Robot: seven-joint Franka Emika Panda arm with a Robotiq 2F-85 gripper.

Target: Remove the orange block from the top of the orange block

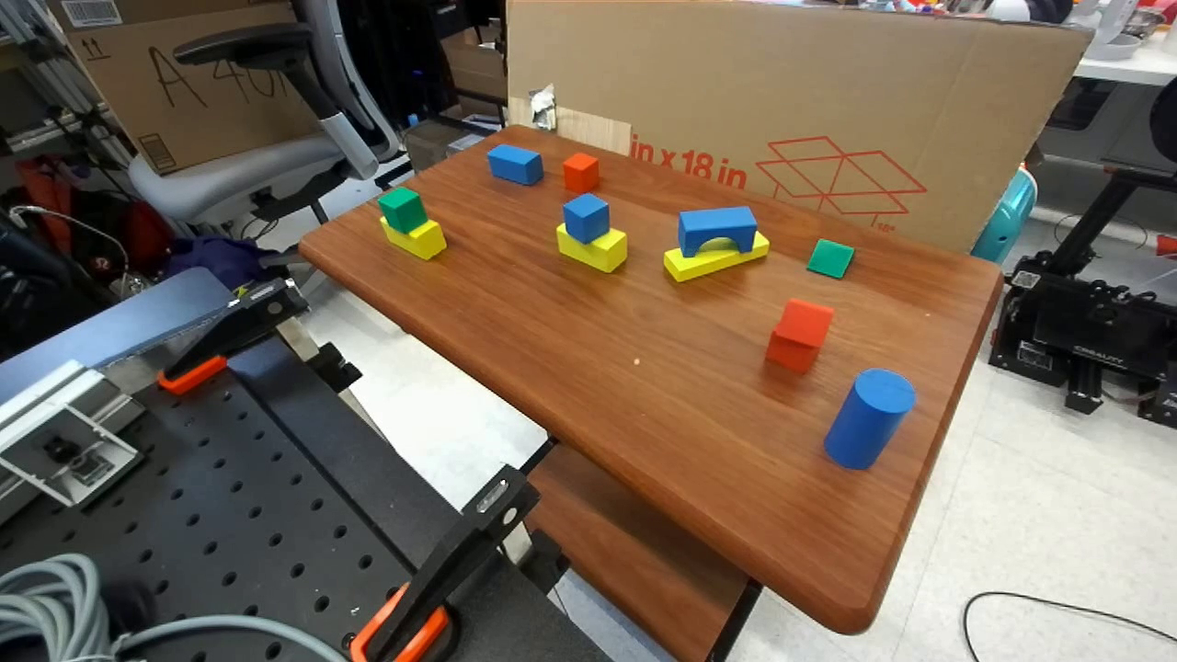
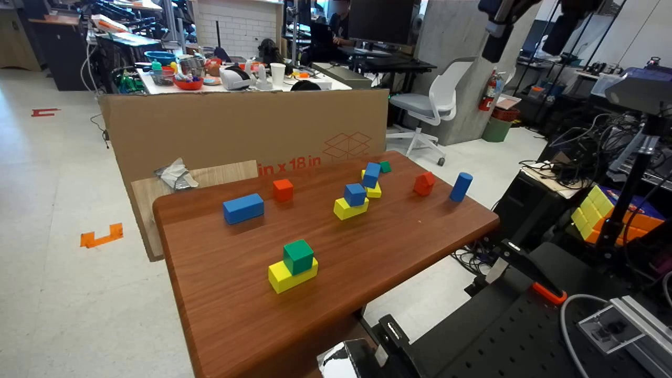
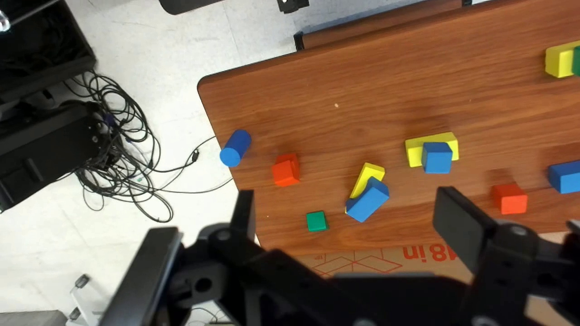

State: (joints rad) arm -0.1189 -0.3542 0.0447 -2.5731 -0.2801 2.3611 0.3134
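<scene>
One orange block (image 1: 807, 319) sits on top of another orange block (image 1: 792, 353), slightly turned against it, near one end of the wooden table. The stack also shows in an exterior view (image 2: 424, 184). In the wrist view, the upper orange block (image 3: 285, 174) hides most of the lower one (image 3: 290, 158). A separate orange block (image 1: 581, 173) stands alone by the far edge, also in the wrist view (image 3: 513, 199). My gripper (image 3: 346, 194) is open and empty, fingers wide apart. It hangs high above the table in an exterior view (image 2: 525, 48), touching nothing.
A blue cylinder (image 1: 869, 418) stands beside the orange stack. A flat green block (image 1: 831, 258), a blue arch on a yellow block (image 1: 717, 230), other blue-and-yellow (image 1: 588, 221) and green-on-yellow (image 1: 405, 211) stacks and a blue block (image 1: 515, 165) are on the table. Cardboard (image 1: 782, 101) lines the far edge.
</scene>
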